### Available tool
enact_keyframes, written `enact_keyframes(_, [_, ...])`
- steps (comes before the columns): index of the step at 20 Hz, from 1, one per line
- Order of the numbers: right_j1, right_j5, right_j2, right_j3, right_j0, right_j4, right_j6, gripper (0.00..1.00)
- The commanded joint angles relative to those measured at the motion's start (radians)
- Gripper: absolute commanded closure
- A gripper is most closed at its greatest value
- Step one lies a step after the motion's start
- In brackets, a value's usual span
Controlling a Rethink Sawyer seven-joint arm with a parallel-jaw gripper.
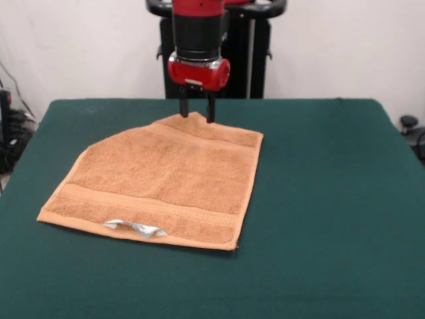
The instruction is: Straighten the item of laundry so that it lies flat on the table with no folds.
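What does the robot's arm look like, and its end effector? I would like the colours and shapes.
The arm is a thick round column, red at the top, then a black band, then a rounded glossy red wrist block. Below it the end effector has two thin, short black fingers. No cables show, but there is a small pale strip on the wrist block.

We see open desk (332, 199) on both sides of the hand (196, 109) and well in front of it. Directly below and just ahead lies the towel (166, 183), with the pedestal (212, 60) behind.
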Motion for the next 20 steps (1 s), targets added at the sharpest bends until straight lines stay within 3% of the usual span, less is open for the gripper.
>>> enact_keyframes(1, [0.017,0.238,-0.186,-0.105,0.192,0.021,0.054,0.0])
enact_keyframes(12, [0.05,0.281,-0.169,-0.178,0.202,0.001,0.078,0.0])
enact_keyframes(20, [0.157,0.335,-0.127,-0.354,0.238,0.065,0.132,0.0])
